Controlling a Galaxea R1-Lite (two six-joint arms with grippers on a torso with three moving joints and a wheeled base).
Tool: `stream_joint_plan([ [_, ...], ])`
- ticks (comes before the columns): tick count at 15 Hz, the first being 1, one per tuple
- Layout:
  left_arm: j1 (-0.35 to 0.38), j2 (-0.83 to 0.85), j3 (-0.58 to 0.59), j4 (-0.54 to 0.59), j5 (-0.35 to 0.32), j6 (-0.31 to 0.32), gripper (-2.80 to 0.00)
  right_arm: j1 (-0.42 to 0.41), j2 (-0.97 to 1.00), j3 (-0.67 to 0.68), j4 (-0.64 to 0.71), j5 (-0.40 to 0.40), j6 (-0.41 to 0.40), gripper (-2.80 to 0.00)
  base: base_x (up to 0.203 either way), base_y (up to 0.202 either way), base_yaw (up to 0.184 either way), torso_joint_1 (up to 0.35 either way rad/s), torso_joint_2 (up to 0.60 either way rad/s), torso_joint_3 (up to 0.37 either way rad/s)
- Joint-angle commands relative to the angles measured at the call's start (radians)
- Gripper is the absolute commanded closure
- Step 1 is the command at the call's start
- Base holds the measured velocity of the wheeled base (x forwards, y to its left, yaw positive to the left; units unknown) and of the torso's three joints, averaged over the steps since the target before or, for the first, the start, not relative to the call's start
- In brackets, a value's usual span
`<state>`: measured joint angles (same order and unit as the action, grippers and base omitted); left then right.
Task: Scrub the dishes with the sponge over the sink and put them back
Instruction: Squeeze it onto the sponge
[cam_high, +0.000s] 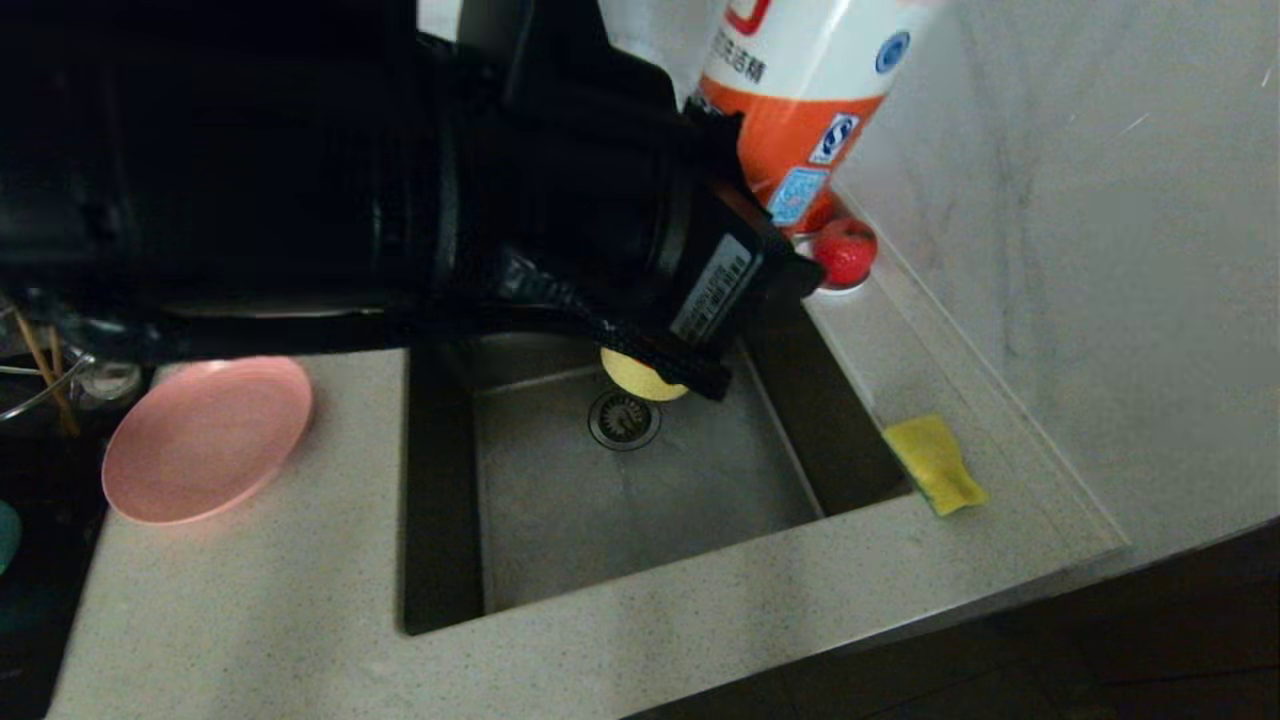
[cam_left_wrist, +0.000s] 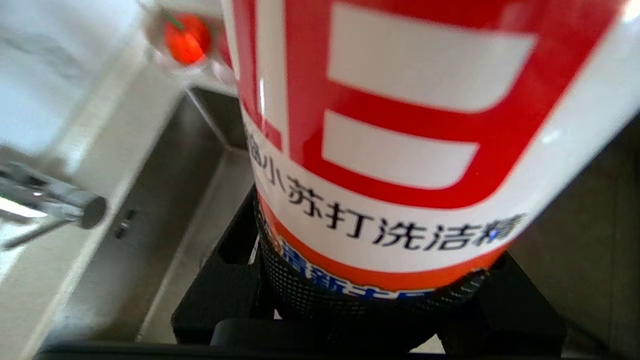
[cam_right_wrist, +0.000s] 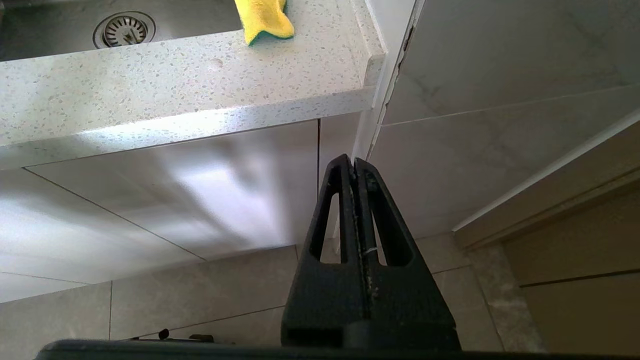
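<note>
My left gripper (cam_left_wrist: 370, 300) is shut on the lower part of a white, red and orange dish soap bottle (cam_left_wrist: 400, 125). It holds the bottle (cam_high: 800, 90) above the far side of the sink (cam_high: 560, 520), and the dark arm covers the upper left of the head view. The yellow and green sponge (cam_high: 935, 463) lies on the counter right of the sink. The pink plate (cam_high: 205, 440) rests on the counter to the left. A sliver of the teal bowl (cam_high: 5, 535) shows at the left edge. My right gripper (cam_right_wrist: 354, 162) hangs shut and empty below the counter edge.
A round yellow object (cam_high: 640, 378) shows beside the drain strainer (cam_high: 624, 419), partly under my arm. A red fruit on a white saucer (cam_high: 845, 250) sits at the sink's far right corner. The chrome tap (cam_left_wrist: 50, 200) is beside the basin. Chopsticks (cam_high: 40, 370) stand far left.
</note>
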<state>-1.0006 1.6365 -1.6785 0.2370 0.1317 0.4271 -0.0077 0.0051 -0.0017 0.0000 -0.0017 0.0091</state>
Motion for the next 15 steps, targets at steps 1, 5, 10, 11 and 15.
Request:
stream_joint_plan([
  [1, -0.002, 0.069, 0.005, 0.001, 0.0, 0.014, 0.0, 0.0, -0.001, 0.0, 0.0, 0.0, 0.0, 0.0, 0.0, 0.0, 0.0, 0.0, 0.0, 0.0],
  [5, -0.01, 0.156, 0.002, -0.002, 0.0, 0.071, 0.0, 0.0, -0.001, 0.0, 0.0, 0.0, 0.0, 0.0, 0.0, 0.0, 0.0, 0.0, 0.0, 0.0],
  [10, -0.033, 0.246, 0.007, -0.003, 0.02, 0.114, 0.0, 0.0, -0.001, 0.0, 0.0, 0.0, 0.0, 0.0, 0.0, 0.0, 0.0, 0.0, 0.0, 0.0],
  [11, -0.039, 0.261, 0.008, -0.004, 0.021, 0.117, 0.0, 0.0, -0.001, 0.0, 0.0, 0.0, 0.0, 0.0, 0.0, 0.0, 0.0, 0.0, 0.0, 0.0],
  [15, -0.052, 0.316, 0.018, -0.006, 0.035, 0.147, 0.0, 0.0, -0.001, 0.0, 0.0, 0.0, 0.0, 0.0, 0.0, 0.0, 0.0, 0.0, 0.0, 0.0],
])
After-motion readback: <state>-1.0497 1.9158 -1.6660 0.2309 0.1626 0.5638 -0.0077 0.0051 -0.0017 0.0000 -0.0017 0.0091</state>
